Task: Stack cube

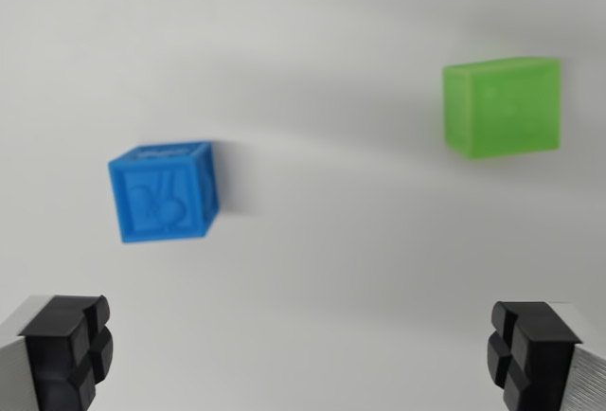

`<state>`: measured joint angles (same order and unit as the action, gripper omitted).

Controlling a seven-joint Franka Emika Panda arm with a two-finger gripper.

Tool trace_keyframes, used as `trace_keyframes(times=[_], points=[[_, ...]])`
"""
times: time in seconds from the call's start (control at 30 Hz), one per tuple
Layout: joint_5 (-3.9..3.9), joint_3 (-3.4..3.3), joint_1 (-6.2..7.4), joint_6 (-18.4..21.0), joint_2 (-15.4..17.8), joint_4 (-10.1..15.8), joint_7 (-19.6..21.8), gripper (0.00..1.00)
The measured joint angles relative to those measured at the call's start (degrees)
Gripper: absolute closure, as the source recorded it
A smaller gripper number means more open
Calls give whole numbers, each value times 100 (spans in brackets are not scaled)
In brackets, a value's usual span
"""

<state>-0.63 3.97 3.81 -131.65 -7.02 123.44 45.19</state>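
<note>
Hovering gripper (301, 349) (jaws wide), blue cube (164, 191), green cube (503, 107) well apart

A blue cube (165, 190) with embossed faces lies on the pale surface, well apart from a plain green cube (503, 107), both blurred.

Plain, matte, off-white tabletop (312, 335) fills the whole view under soft, diffuse light. A broad, faint grey shadow band crosses its upper half; the nearer portion is evenly lit.
</note>
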Motion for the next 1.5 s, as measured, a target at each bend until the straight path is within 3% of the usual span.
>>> trace_keyframes(times=[0.97,1.2,1.5], points=[[-147,193,614,-1138,-683,589,201,0],[-193,201,773,-1406,-914,644,262,0],[-273,132,809,-1891,-1426,639,311,0]])
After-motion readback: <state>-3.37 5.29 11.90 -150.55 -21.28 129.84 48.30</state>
